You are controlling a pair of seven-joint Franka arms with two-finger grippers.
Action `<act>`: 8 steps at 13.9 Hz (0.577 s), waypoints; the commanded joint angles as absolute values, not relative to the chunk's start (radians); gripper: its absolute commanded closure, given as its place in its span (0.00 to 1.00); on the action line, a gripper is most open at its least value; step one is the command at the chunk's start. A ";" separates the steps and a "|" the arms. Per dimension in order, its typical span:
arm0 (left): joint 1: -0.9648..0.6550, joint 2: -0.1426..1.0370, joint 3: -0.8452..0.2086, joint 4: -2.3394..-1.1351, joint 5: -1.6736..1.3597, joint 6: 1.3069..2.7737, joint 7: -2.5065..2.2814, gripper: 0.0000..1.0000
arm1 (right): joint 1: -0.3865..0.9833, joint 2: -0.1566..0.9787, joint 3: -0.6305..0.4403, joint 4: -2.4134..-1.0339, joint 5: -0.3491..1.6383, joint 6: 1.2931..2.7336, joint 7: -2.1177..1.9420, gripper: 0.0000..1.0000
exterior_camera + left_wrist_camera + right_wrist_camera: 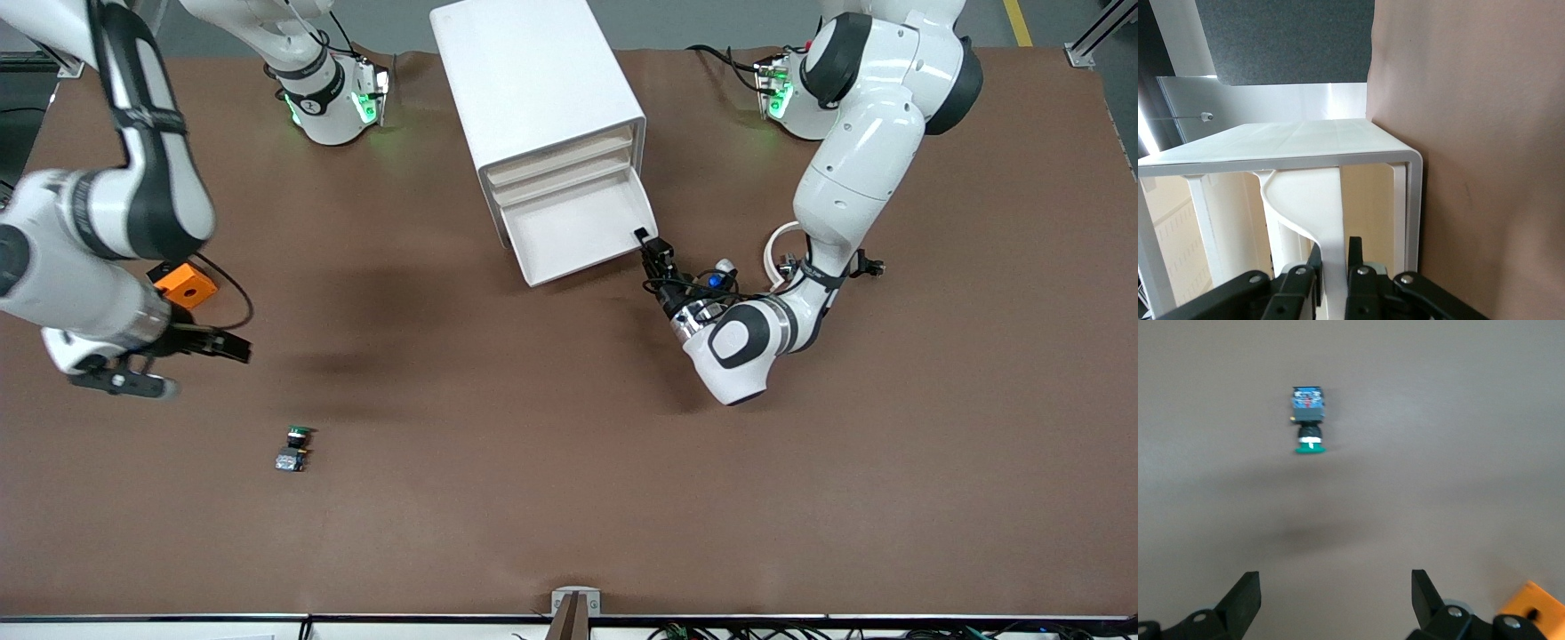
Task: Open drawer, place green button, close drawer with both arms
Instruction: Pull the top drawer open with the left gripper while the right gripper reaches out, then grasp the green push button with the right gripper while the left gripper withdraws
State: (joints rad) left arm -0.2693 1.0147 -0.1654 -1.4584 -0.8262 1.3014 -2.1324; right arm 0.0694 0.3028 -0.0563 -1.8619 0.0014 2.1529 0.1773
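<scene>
While fingers pinch drawer.

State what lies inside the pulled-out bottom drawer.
Nothing shows on the drawer's visible white floor; the part inside the cabinet is covered. The button lies on the table.

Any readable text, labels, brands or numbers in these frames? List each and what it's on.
None can be read.
Right arm: a dark band carries faint lettering, too small to read.
Right arm's base: a small round mark on the black collar, blurred.
Button: its base shows blue and red specks, no legible print.
Cabinet, drawer and orange block: no markings seen.
</scene>
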 commanded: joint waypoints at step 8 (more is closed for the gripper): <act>-0.255 1.031 -0.163 -1.422 -0.828 1.298 -2.103 0.00 | 0.110 0.612 -0.063 -1.769 0.009 2.451 0.224 0.00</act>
